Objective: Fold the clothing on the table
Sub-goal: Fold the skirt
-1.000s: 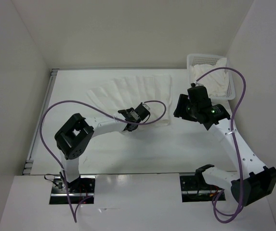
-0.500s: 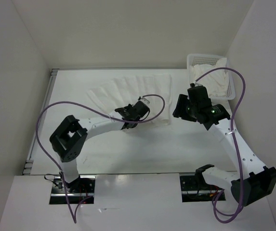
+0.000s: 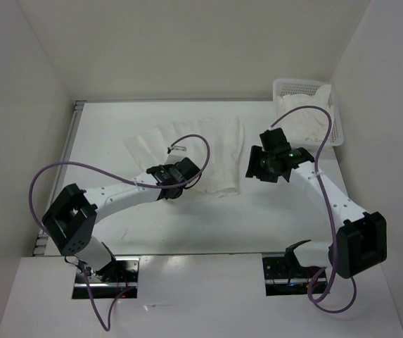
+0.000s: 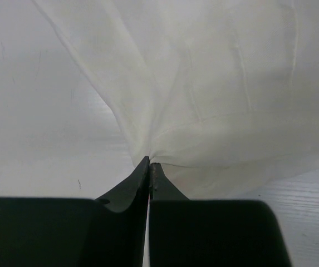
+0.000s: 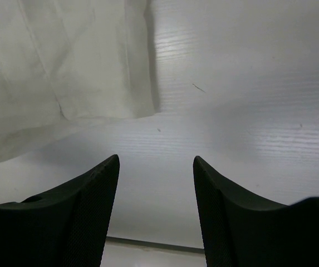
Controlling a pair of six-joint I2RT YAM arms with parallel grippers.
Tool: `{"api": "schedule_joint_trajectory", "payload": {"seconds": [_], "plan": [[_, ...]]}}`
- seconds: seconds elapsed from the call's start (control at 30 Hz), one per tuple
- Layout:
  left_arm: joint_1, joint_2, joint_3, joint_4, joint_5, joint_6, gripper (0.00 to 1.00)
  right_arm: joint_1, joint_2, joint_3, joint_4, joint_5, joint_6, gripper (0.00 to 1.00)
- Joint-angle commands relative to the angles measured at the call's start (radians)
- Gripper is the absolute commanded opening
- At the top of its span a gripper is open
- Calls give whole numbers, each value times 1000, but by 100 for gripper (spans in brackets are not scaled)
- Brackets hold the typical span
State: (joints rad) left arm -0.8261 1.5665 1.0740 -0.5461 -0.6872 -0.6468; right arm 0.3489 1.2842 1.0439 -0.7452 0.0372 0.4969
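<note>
Robotics lab test cell. A white table (image 3: 208, 225) is enclosed by plain white walls (image 3: 187, 49) on 3 sides. The left arm (image 3: 117, 197) and right arm (image 3: 328, 201) are bolted at its near edge, with exposed purple cables (image 3: 67, 165).

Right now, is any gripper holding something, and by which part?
The left gripper is shut on the clothing, pinching a bunched bit of its near edge. The right gripper is open and empty.

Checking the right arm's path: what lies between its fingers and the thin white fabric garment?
Only bare flat white tabletop, seen in the right wrist view.
</note>
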Motion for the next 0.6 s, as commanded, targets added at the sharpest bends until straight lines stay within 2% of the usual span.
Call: {"api": "schedule_joint_trajectory", "payload": {"seconds": [0.0,0.17,0.37,0.57], "plan": [[-2,-40,-43,-87,-28,-227,0,2,-5,-4,87,-3,0,61],[-2,-117,-117,-106,8,-405,0,12,52,-31,110,-32,0,61],[-2,-229,-198,-116,17,-444,0,12,164,-44,162,-128,0,61],[-11,-337,-198,-183,-35,-516,0,12,306,-24,248,-263,29,61]]}}
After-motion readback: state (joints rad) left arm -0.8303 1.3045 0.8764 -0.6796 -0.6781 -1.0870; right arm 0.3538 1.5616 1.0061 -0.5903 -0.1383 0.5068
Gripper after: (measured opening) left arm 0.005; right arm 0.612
